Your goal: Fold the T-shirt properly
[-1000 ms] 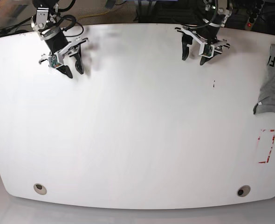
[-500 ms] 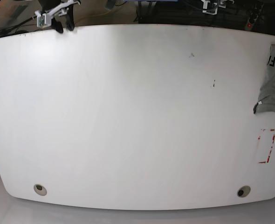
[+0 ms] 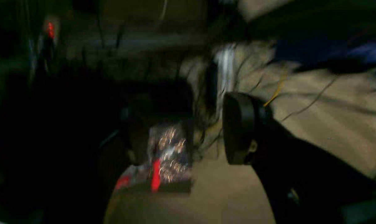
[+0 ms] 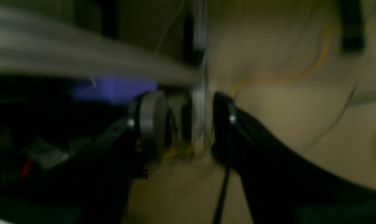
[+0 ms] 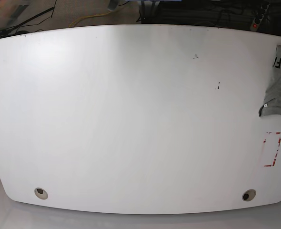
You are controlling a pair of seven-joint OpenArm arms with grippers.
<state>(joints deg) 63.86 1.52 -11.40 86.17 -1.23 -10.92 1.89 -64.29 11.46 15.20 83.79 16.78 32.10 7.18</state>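
The white table (image 5: 131,124) carries the grey T-shirt (image 5: 279,86), bunched at its right edge and partly cut off by the frame, dark lettering showing. A red-outlined rectangle (image 5: 272,149) is marked just in front of it. Neither claw shows over the table, so nothing can be placed against one.
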